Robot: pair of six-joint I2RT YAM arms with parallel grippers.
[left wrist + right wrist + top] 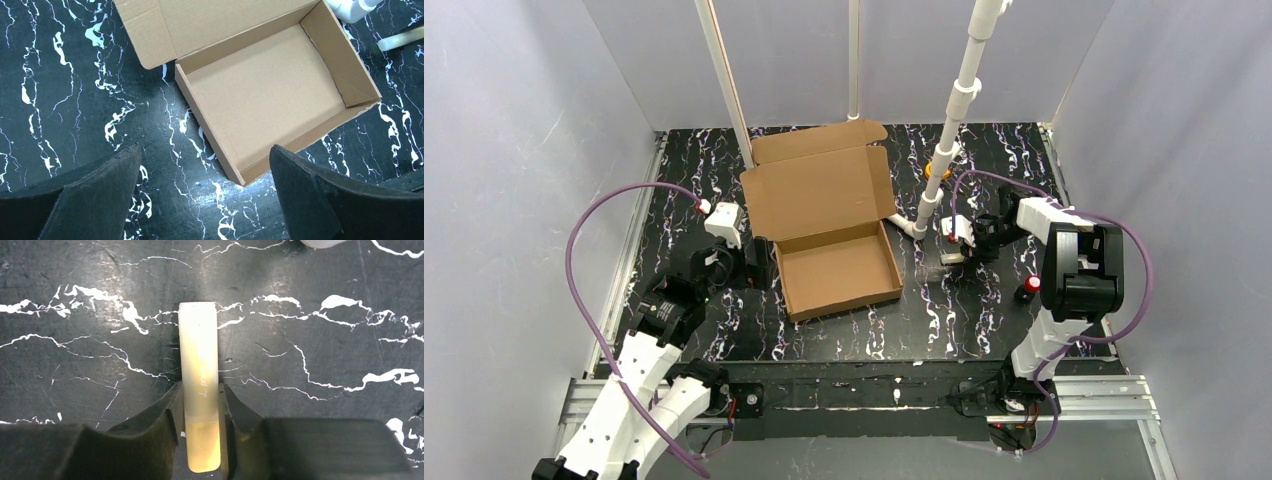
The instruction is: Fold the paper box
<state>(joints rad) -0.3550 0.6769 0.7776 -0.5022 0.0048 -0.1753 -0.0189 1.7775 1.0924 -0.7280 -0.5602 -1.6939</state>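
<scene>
The paper box (834, 225) is brown cardboard, formed into a shallow tray with its four walls up. Its lid lies open and tilted back towards the far side. In the left wrist view the tray (270, 95) is empty, with its near corner between my fingers. My left gripper (746, 262) (205, 148) is open just left of the tray, above the table. My right gripper (954, 250) (200, 390) is to the right of the box, apart from it. It is closing on a pale yellowish stick (199, 365) that points forward over the table.
A white PVC pipe stand (946, 150) rises just right of the box, its foot (350, 7) near the tray's far right corner. A small red object (1031, 286) lies by the right arm. White posts (724, 80) stand behind the lid. Grey walls enclose the black marbled table (684, 190).
</scene>
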